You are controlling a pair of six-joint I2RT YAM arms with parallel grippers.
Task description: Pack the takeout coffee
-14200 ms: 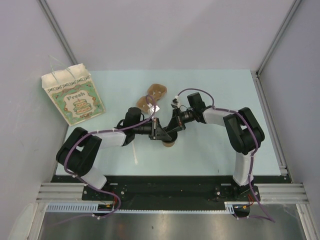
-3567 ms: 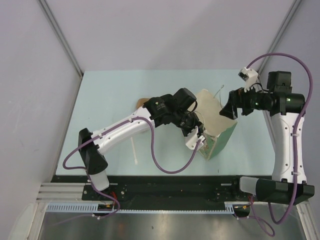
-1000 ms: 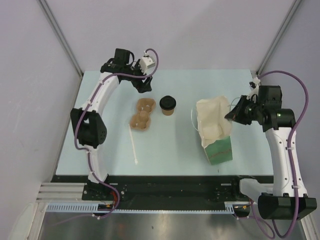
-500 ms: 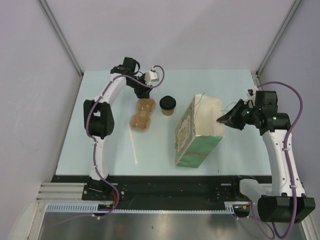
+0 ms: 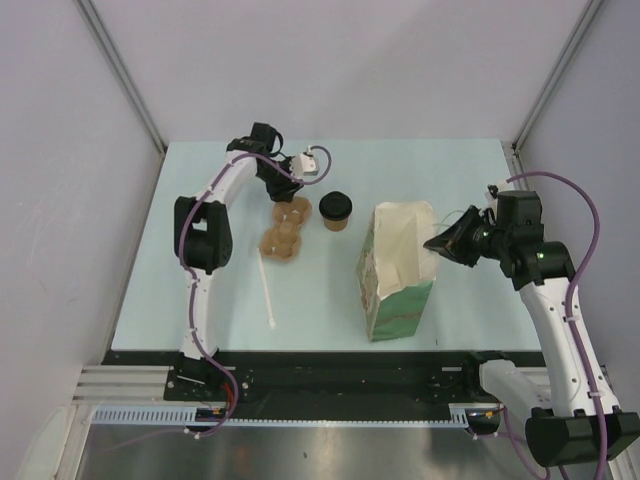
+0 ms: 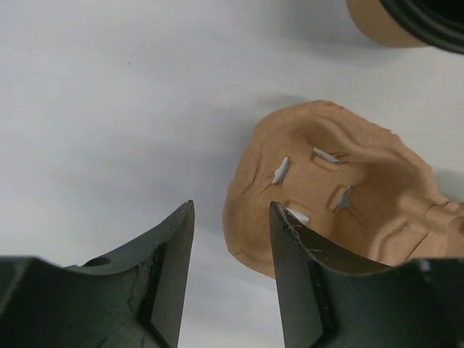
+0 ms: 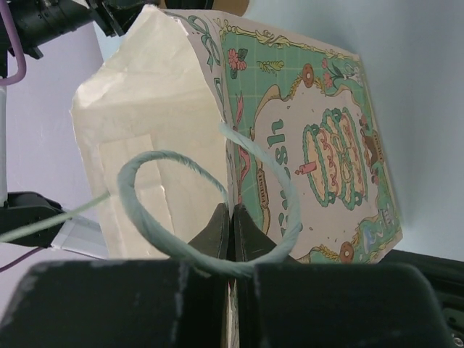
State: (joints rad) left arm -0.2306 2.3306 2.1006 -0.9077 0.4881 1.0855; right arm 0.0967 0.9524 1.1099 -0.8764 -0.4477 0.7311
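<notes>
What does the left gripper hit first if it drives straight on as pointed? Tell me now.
Probably the pulp cup carrier: its edge sits just ahead of the open left gripper, partly within the finger gap. Depth is unclear, so the table beside it could come first.

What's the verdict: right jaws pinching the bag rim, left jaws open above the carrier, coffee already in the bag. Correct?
One error: the takeout coffee stands on the table between carrier and bag, not in it; the top external view shows this. The right gripper does pinch the bag rim, the left gripper hangs open above the carrier.
</notes>
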